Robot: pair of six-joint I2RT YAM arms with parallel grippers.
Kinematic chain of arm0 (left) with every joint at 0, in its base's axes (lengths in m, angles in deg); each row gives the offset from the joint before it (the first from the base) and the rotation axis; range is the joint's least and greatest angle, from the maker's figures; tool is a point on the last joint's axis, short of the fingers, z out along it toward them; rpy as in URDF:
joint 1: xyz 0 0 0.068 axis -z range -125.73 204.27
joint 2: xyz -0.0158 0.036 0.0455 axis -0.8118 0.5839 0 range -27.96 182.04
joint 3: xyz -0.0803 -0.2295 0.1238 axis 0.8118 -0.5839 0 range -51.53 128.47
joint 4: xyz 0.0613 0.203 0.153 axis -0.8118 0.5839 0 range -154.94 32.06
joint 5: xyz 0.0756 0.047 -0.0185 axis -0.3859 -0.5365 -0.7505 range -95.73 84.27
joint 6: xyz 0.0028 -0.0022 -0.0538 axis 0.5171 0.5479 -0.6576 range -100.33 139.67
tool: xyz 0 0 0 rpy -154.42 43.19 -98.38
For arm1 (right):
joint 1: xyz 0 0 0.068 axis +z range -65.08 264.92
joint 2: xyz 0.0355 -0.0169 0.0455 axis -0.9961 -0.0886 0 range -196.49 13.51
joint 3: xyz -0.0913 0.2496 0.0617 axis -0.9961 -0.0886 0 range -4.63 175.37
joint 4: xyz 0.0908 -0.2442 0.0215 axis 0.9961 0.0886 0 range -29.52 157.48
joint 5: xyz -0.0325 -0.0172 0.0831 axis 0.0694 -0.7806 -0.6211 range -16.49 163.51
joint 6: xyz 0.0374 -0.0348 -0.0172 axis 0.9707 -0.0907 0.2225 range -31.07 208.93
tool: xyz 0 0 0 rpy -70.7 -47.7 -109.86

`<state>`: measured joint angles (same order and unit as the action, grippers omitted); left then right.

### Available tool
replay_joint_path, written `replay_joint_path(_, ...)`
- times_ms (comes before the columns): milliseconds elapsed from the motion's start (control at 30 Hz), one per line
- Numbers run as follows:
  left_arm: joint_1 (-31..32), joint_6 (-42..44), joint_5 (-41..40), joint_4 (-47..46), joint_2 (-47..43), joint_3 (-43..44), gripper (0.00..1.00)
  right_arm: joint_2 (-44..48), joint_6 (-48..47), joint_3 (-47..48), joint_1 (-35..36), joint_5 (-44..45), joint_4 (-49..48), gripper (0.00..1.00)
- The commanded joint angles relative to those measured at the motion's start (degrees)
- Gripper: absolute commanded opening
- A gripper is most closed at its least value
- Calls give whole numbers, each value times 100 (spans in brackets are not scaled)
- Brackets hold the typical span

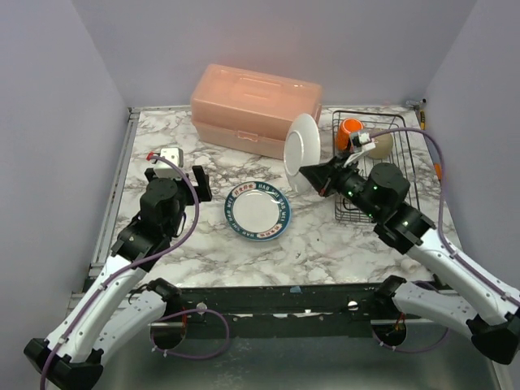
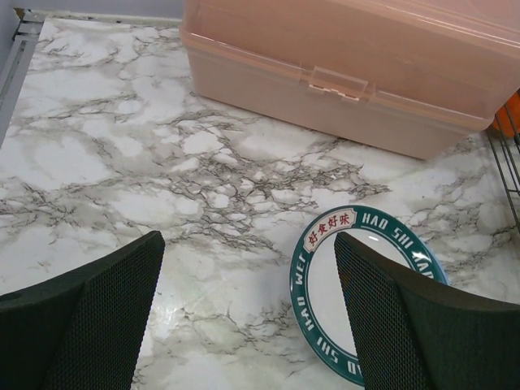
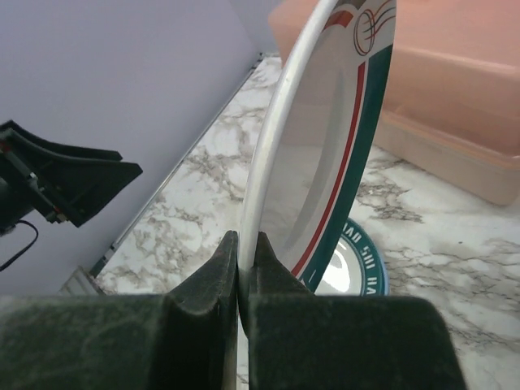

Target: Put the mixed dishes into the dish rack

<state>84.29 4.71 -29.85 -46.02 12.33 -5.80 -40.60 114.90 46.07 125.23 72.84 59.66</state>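
Two dishes already sit in the black wire dish rack (image 1: 409, 162): an orange mug (image 1: 350, 128) and a cream bowl (image 1: 382, 145). The right pincer (image 3: 246, 244) is clamped on the rim of a white plate (image 1: 301, 153), holding it upright just left of the rack. One blue-rimmed plate (image 1: 257, 210) lies flat on the marble surface (image 1: 325, 244), not yet loaded. The left pincer (image 2: 248, 240) gapes wide and empty near it.

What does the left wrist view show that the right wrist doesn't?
Only left wrist: the latch of the pink plastic lidded box and an edge of the black wire dish rack. Only right wrist: the right gripper shut on an upright white plate with teal and red stripes. Both: that box and the teal-rimmed lettered plate flat on the marble table.
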Motion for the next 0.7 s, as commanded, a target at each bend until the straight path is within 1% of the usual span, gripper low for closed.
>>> replay_joint_path(0,17,55,213,-46,48,50,85,562,-579,608,-24,1077,948,0)
replay_joint_path(200,30,37,251,-37,83,50,85,1054,-999,738,-24,2456,1638,0)
replay_joint_path(300,39,37,250,-24,117,50,85,1029,-1108,880,-24,3141,2082,0)
replay_joint_path(400,52,45,235,-8,145,59,85,901,-1098,967,-24,3634,2512,0)
replay_joint_path(567,65,46,248,8,196,72,85,639,-1079,1015,-88,3945,2843,0)
replay_joint_path(633,70,46,241,18,209,72,85,430,-1070,1092,-398,3626,2931,0)
replay_joint_path(667,82,46,242,28,218,80,85,304,-1038,1139,-633,3246,2983,0)
